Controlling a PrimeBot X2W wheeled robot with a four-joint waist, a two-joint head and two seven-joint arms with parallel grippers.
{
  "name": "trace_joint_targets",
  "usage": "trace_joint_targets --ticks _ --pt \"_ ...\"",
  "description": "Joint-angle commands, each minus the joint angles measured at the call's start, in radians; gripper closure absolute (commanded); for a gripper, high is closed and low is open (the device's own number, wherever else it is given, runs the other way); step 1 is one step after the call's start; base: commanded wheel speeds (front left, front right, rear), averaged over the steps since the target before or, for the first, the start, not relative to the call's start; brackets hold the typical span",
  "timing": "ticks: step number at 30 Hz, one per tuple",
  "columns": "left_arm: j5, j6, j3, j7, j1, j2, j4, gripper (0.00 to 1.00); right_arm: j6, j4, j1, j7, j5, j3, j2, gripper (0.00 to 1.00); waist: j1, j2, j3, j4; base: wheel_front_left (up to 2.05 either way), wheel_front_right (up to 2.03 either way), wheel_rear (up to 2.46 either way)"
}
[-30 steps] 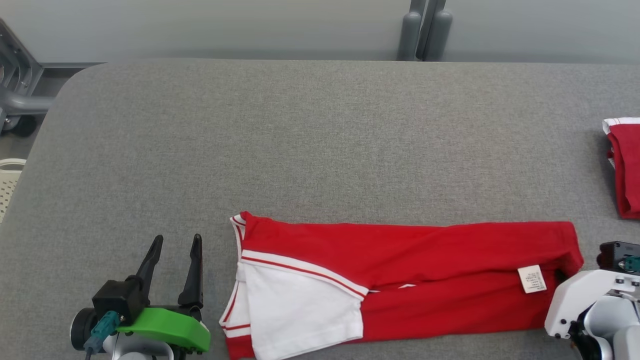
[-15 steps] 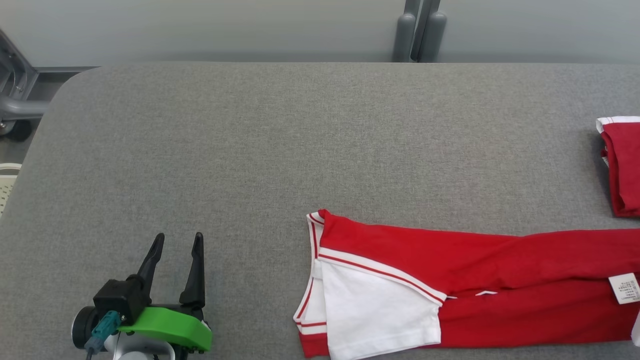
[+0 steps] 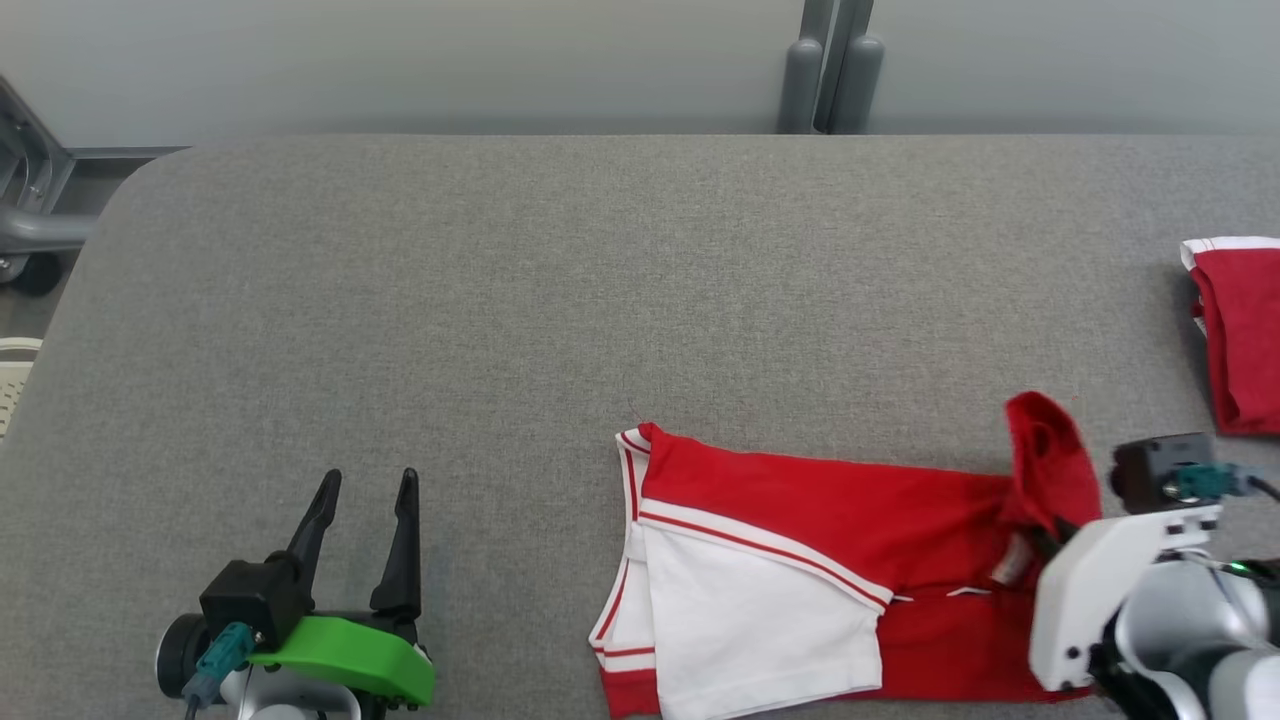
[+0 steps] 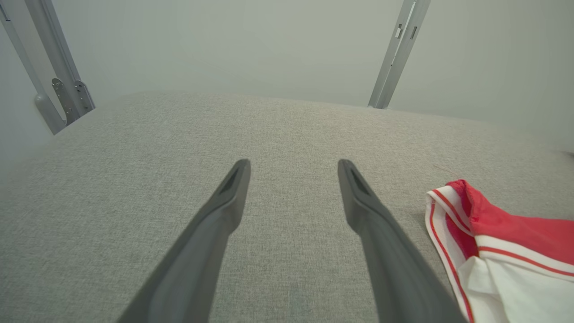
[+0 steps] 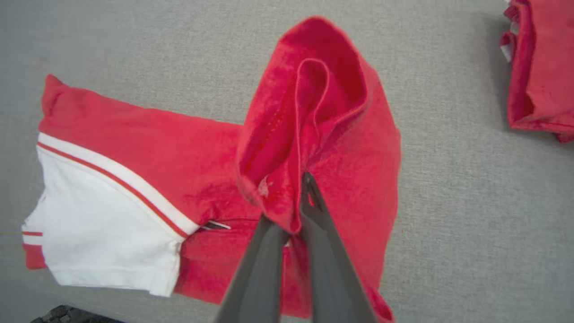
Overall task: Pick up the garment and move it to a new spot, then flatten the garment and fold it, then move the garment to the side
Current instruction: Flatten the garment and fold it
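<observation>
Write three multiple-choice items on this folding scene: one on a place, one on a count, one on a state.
1. Where on the table does the second red garment lie?
A. at the right edge
B. at the left corner
C. at the middle of the far edge

2. How many garments lie on the table?
A. one
B. two
C. four

3. What state is the right claw in?
A. open above bare table
B. shut on a raised end of the red-and-white garment
C. shut on nothing

Answers:
1. A, since the head view shows it against the right border.
2. B, since there is the red-and-white garment at the front and the second red garment at the right.
3. B, since the right wrist view shows it pinching a lifted red fold.
</observation>
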Motion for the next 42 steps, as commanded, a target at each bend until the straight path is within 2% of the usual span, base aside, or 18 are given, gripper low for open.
trace_joint_targets --ticks 1,2,7,15,21,38,39,40,42 --pt "-0.003 -0.004 -0.001 -0.003 -0.008 -0.002 0.002 0.00 -0.001 -0.003 -0.022 0.007 0.022 0.040 -0.005 1.00 0.0000 -0.0001 0.000 0.004 0.00 0.00 0.00" --pt "-0.006 -0.004 -0.006 -0.003 -0.015 -0.002 0.004 0.00 -0.001 0.019 -0.048 0.015 0.046 0.119 -0.017 1.00 0.0000 -0.0001 0.000 0.010 0.00 0.00 0.00" --pt "-0.012 -0.004 -0.018 -0.003 -0.030 0.004 0.015 0.00 -0.001 0.115 -0.130 0.004 0.081 0.293 -0.037 1.00 0.0000 -0.0001 -0.002 0.031 0.00 0.00 0.00" --pt "-0.019 -0.004 -0.029 -0.003 -0.023 0.006 0.017 0.00 -0.001 0.266 -0.246 -0.032 0.131 0.467 -0.024 1.00 0.0000 -0.0001 -0.009 0.060 0.00 0.00 0.00" --pt "-0.026 -0.004 -0.036 -0.003 -0.019 0.006 0.019 0.00 -0.001 0.351 -0.294 -0.060 0.157 0.536 -0.020 1.00 0.0000 -0.0001 -0.011 0.080 0.00 0.00 0.00" --pt "-0.028 -0.004 -0.039 -0.003 -0.023 0.005 0.020 0.00 -0.001 0.529 -0.395 -0.128 0.196 0.624 0.024 1.00 0.0000 -0.0001 0.003 0.106 0.00 0.00 0.00" --pt "-0.028 -0.004 -0.038 -0.003 -0.024 0.004 0.019 0.00 -0.001 0.533 -0.399 -0.134 0.195 0.620 0.025 0.76 0.0000 -0.0001 0.005 0.105 0.00 0.00 0.00" --pt "-0.029 -0.004 -0.038 -0.003 -0.025 0.004 0.018 0.00 -0.001 0.542 -0.398 -0.137 0.194 0.609 0.026 0.00 0.0000 -0.0001 0.005 0.105 0.00 0.00 0.00" --pt "-0.029 -0.004 -0.037 -0.003 -0.027 0.003 0.018 0.00 -0.001 0.543 -0.399 -0.139 0.201 0.610 0.029 0.00 0.0000 -0.0001 0.006 0.104 0.00 0.00 0.00"
